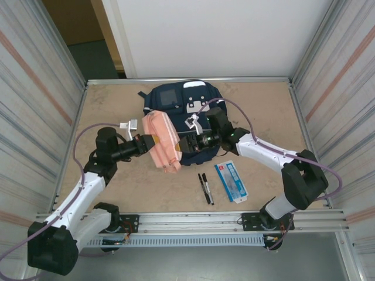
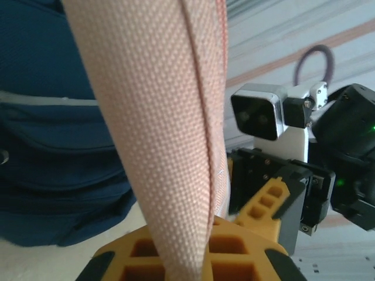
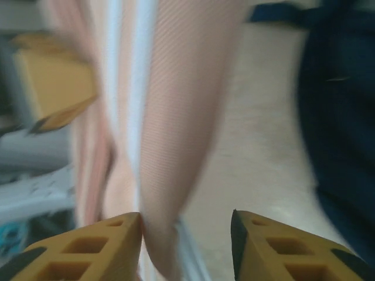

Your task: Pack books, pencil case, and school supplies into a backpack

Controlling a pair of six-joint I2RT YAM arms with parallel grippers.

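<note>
Left gripper point(image 2: 193, 260) pinches shut on the pencil case point(image 2: 170, 117), whose pink weave rises straight up from between its yellow fingers; just across the pouch, the right gripper point(image 3: 186, 234) faces it with jaws parted, the pouch hanging in the gap close against one finger; just beyond both grippers the navy backpack point(image 1: 181, 96) lies flat on the table point(image 1: 117, 105); farther off, toward the right arm's base, two black pens point(image 1: 205, 187) lie beside the blue-and-white box point(image 1: 231, 181).
</note>
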